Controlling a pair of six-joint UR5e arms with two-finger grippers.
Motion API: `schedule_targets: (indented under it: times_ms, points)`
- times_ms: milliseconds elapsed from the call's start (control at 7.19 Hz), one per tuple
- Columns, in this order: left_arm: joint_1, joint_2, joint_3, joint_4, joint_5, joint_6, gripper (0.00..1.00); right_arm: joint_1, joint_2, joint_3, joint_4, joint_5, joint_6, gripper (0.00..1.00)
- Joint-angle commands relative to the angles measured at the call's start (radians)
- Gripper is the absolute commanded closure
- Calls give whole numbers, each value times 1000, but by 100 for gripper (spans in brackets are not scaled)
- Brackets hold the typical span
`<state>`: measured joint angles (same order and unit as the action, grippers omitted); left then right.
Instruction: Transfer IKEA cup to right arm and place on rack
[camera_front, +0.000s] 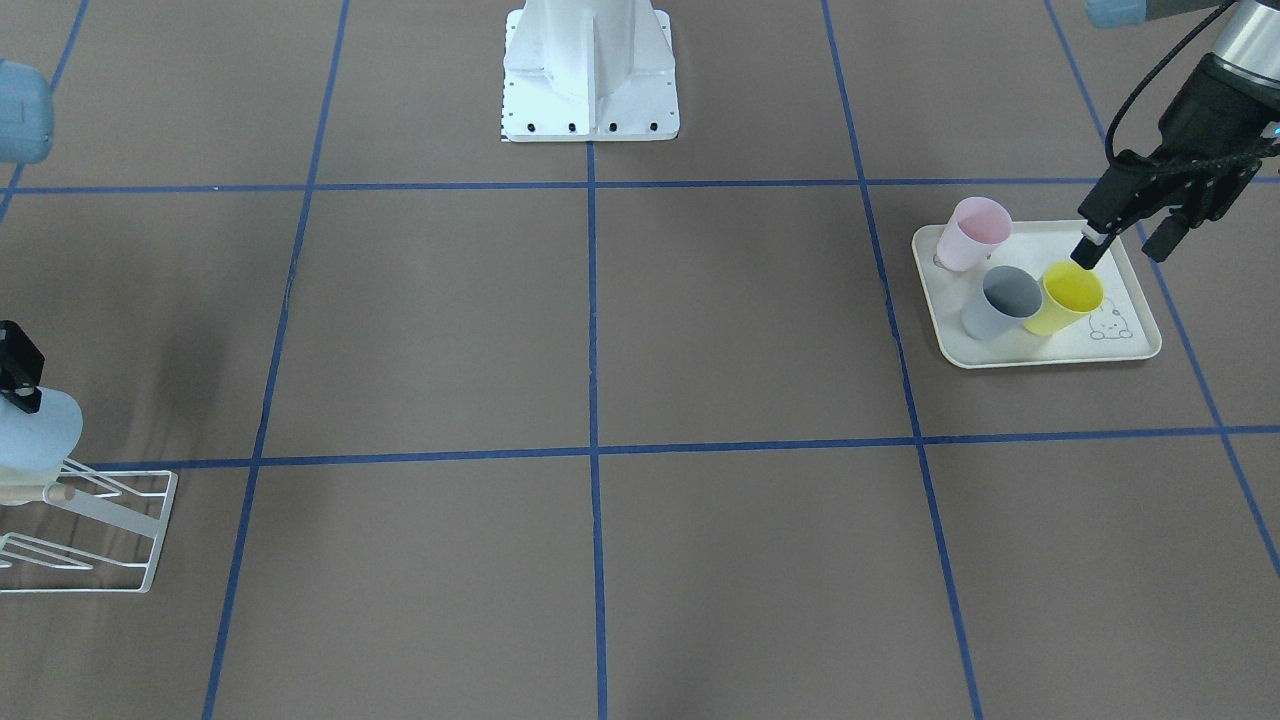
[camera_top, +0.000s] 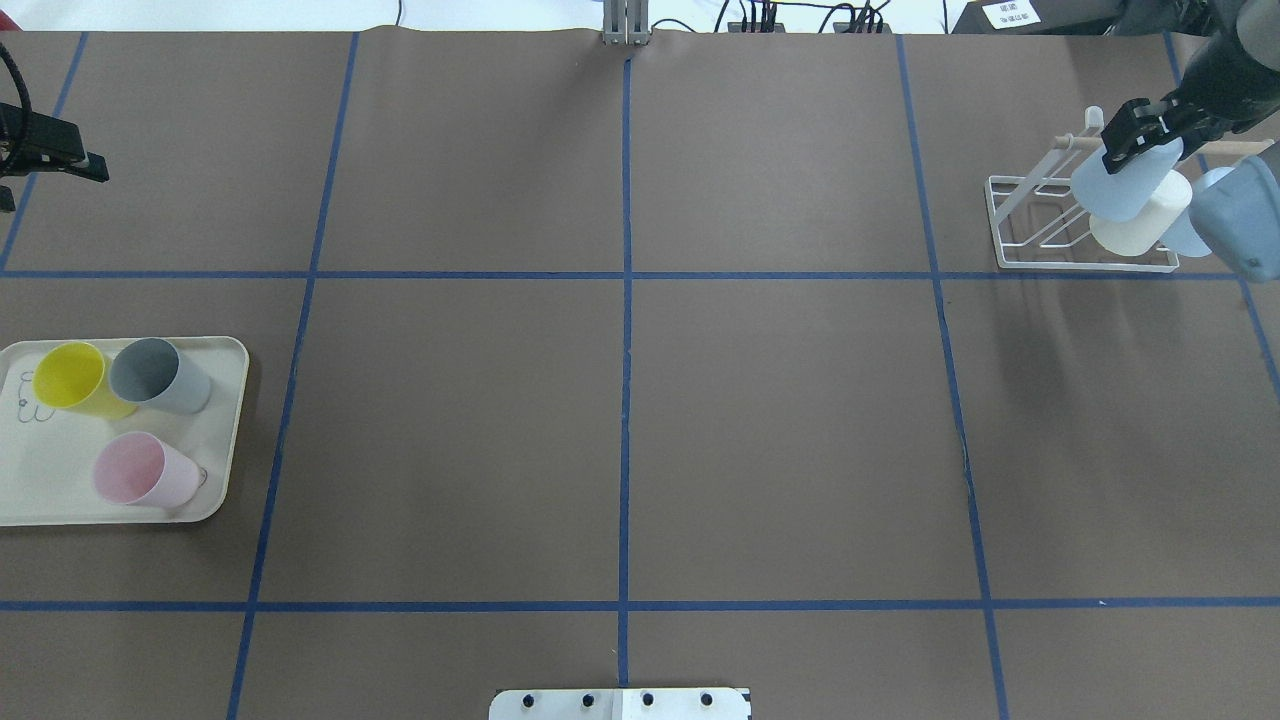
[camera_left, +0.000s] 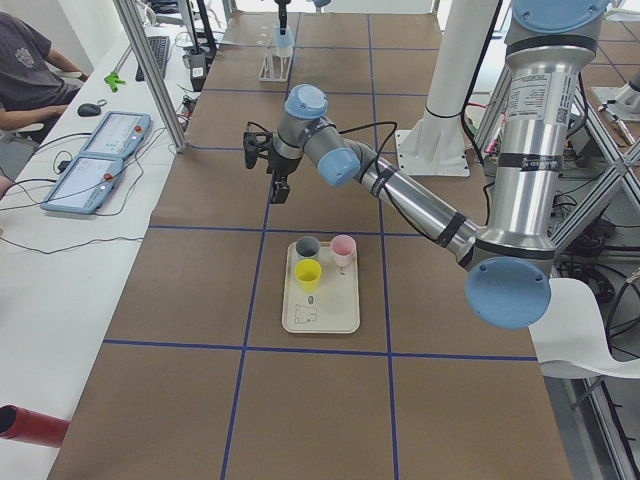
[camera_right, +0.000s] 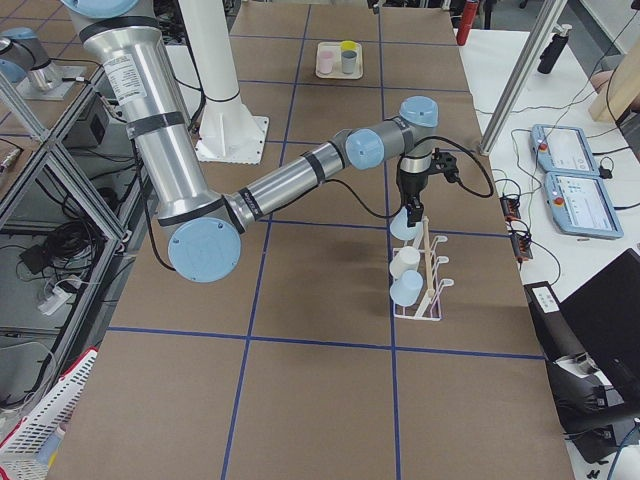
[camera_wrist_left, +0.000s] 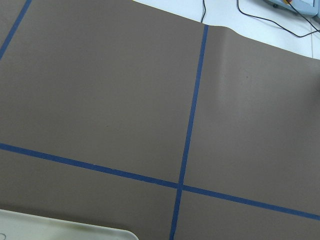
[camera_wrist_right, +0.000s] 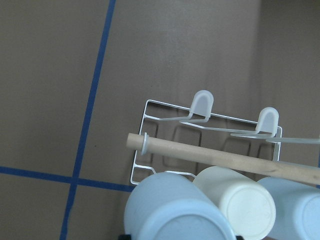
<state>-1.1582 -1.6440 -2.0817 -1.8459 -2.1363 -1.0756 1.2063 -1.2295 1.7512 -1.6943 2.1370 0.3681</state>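
At the upper right of the overhead view, the blue cup (camera_top: 1125, 190) is gripped by the clenched right end effector (camera_top: 1122, 150), its long axis tilted base-up over the rack (camera_top: 1010, 225) prongs just below, beside a cream cup (camera_top: 1140, 230).

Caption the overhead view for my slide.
Right gripper holds a pale blue cup at the white rack, beside a cream cup; three cups sit on the tray.

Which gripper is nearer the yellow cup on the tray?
Left. The left gripper hangs open by the tray holding the yellow cup; the right gripper grips a light-blue cup at the rack, across the table.
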Motion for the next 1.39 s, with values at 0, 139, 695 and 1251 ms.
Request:
schedule_targets:
  times_ms: [0, 139, 695, 1251]
  points:
    - [0, 0, -4, 1, -2, -1, 0, -10, 8, -30, 2, 0, -9, 63]
    - [0, 0, -4, 1, -2, -1, 0, -20, 8, -35, 2, 0, -3, 63]
    - [0, -3, -4, 1, -4, -1, 0, -37, 7, -87, 4, -14, -25, 63]
    - [0, -5, -9, 2, -4, -3, 0, -50, 7, -154, 114, -14, -12, 3]
